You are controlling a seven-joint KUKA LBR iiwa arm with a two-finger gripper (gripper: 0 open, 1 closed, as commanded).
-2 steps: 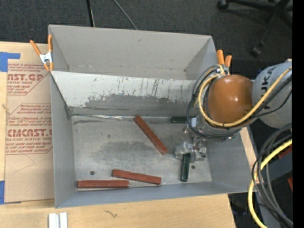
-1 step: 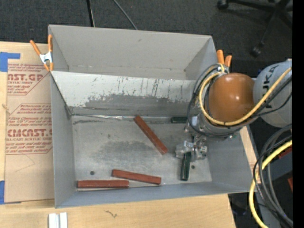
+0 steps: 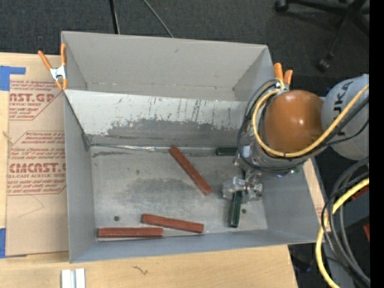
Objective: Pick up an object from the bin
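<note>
My gripper (image 3: 242, 188) is low in the bin's right part, under the arm's orange dome, and it is open. Its fingertips (image 3: 230, 189) stand on either side of the upper end of a dark green marker-like stick (image 3: 234, 213). That stick lies on the floor and points toward the front wall. A reddish-brown stick (image 3: 191, 170) lies slanted just left of the gripper, apart from it. A short dark piece (image 3: 226, 151) lies by the back wall, above the gripper.
Two more reddish-brown sticks lie near the front wall, one (image 3: 173, 223) in the middle and one (image 3: 129, 233) at the front left. The bin's right wall is close behind the gripper.
</note>
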